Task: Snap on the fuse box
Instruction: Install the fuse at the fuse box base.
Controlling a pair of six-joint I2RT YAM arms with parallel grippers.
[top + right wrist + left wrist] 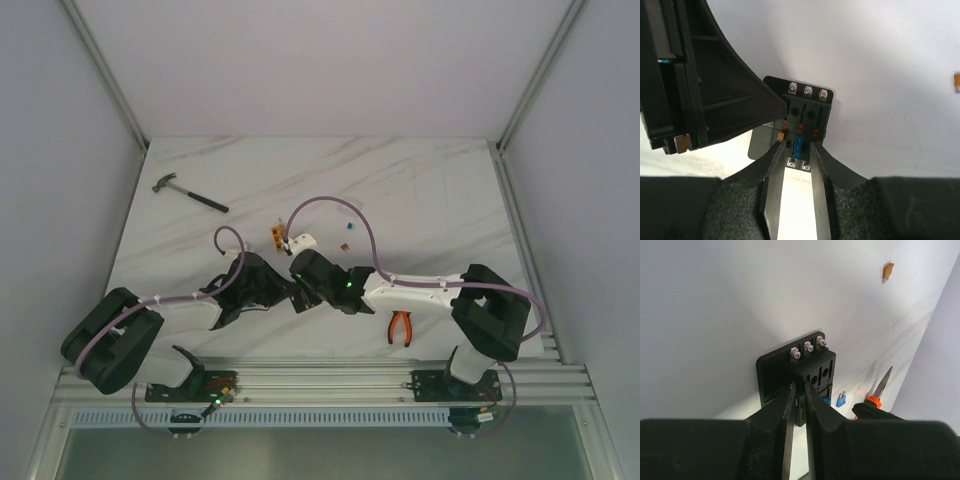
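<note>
White, marble-veined table (420, 180) boxed in by pale walls and metal framing. Near the middle of it, toward the arms: the fuse box (815, 371), black, lying flat, with three screws along one end. Partly hidden from the overhead camera by the two wrists meeting above it. Left gripper (799, 392) pinched on the near edge of the box's raised block, fingers pressed against it from both sides. Right gripper (796, 147) at the opposite end, jaws a little apart, tips either side of a seated blue fuse (799, 143). Cannot tell whether they touch the plastic. Red dots beside the slots. Just beside the box, on the bare surface, a loose blue fuse (841, 400). Near that, orange-handled pliers (401, 327), close to the right arm and the table's front edge. Just behind the grippers, a small orange block (275, 236) and a white piece (303, 241). Well apart at the far left, a hammer (190, 194).
</note>
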